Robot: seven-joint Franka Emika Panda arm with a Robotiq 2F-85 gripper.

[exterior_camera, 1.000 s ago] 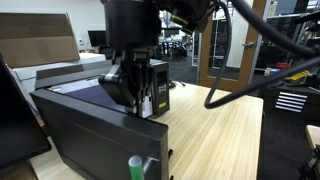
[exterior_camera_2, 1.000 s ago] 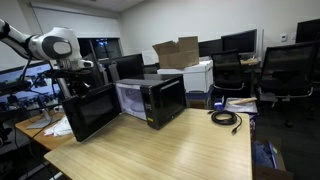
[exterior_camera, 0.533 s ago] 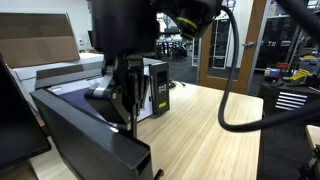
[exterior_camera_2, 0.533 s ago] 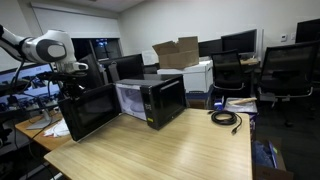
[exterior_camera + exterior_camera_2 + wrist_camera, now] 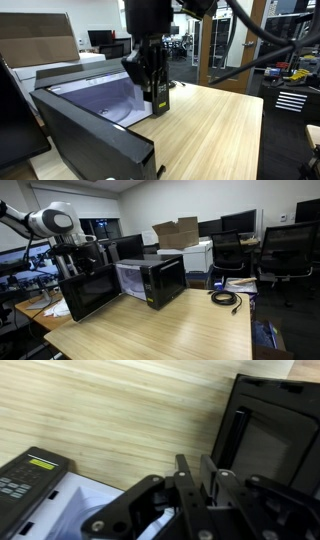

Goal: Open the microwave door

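Microwave door (image 5: 90,135) vs claw: flat dark grey-black rectangular panel, swung wide open, lower left of frame in an exterior view; not touching the claw.
Claw: black two-finger Robotiq gripper (image 5: 198,463), bottom centre of wrist view; jaws drawn close together, nothing between them.
Claw place: the gripper (image 5: 148,82) hangs upper centre of frame in an exterior view, over the open front of the box.
Under claw: pale whitish-lilac interior cavity (image 5: 100,100), exposed.
Control panel: dark keypad with small yellow label (image 5: 28,472), lower left of wrist view, just beside the cavity.
Door, wrist view: right of frame (image 5: 275,430), dark face with an upright dark bar (image 5: 230,438); handle or not, cannot tell.
Door, far view: stands out from the box, left of centre (image 5: 92,292).
Microwave: big dark grey boxy appliance (image 5: 165,280), centre of frame, on light wooden table (image 5: 170,330).
Handling (judged): door is stiff, hinged and light to swing; it moves only on its arc. Glossy face likely slippery, so pads would slide on it.
Hold (judged): free edge far from the hinge, hook or push there; not the middle of the face.
Progress (judged): door already open, task looks done.
Background: brown cardboard box (image 5: 178,230) behind the microwave, upper centre; black coiled cable (image 5: 225,298) on the table, right of centre.
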